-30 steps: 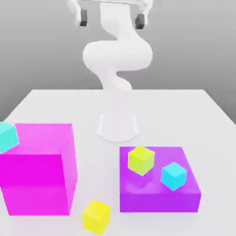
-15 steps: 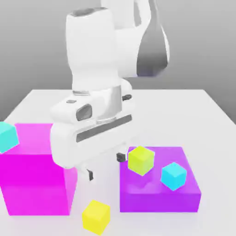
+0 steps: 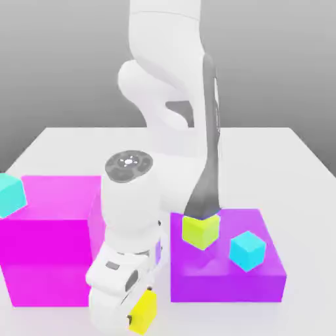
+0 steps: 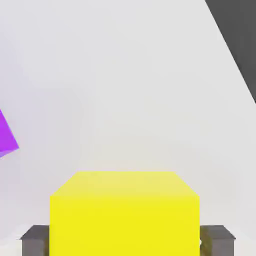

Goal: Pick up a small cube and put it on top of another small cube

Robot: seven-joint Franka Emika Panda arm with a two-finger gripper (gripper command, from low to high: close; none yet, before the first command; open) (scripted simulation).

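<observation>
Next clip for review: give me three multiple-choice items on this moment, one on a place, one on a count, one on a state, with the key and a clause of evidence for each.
1. Where does the gripper work?
A. on the table, in front of the two blocks
B. on the magenta block
C. on the purple block

2. How many small cubes rest on the purple block?
A. none
B. two
C. four

3. How is the gripper?
A. wide open
B. shut on nothing
C. shut on the yellow cube

Key: A, the hand sits low between the blocks; B, a yellow-green cube and a cyan cube; C, fingers flank the cube's sides.
</observation>
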